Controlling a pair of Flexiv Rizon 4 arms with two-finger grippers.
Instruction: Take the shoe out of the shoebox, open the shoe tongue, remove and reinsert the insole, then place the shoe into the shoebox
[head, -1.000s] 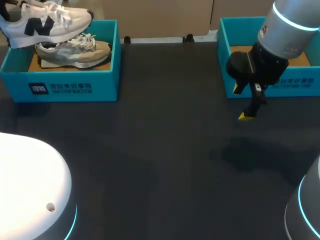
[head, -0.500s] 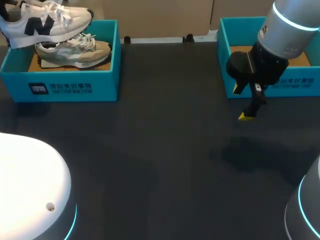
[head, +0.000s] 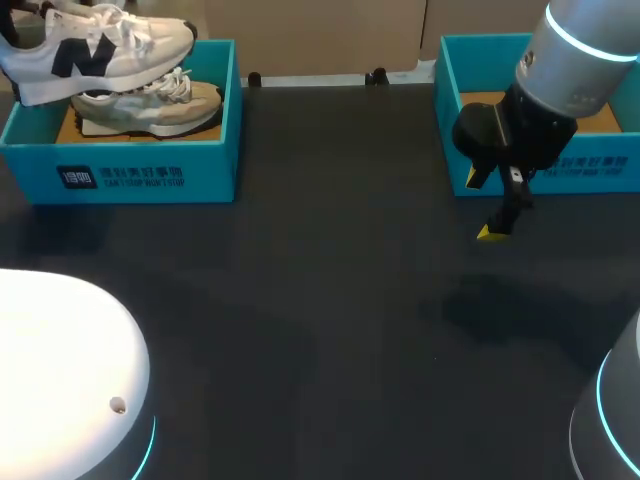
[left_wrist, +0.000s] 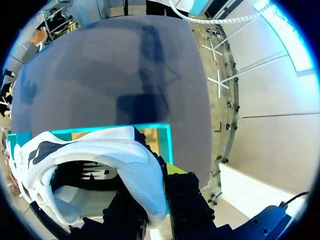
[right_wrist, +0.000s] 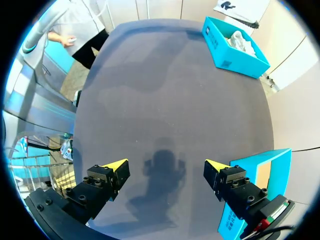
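Holding the white shoe (head: 100, 50) in the air, my left gripper (left_wrist: 156, 205) is pressing its two fingers on the rim of the shoe from both sides, near the opening. One yellow tip is hiding behind the fabric in the left wrist view, but the shoe is hanging from this grip. It is floating just above the left shoebox (head: 120, 175), over the far corner of it, and it is not touching the table (head: 330, 330). A beige shoe (head: 150, 108) is lying inside the same box, under the white one.

My right gripper (right_wrist: 165, 167) is hovering over the bare table, just in front of the right shoebox (head: 540, 170). Its fingers are standing wide apart and nothing is between them.

As I am judging it, I am only in the first step: the shoe is coming out of the box, but it is not yet resting on the table. The tongue is not looking opened, as far as I can see. I cannot see the insole clearly inside the shoe. So opening the tongue, pulling out the insole, pushing it back and returning the shoe into the box are all waiting for me, I think.
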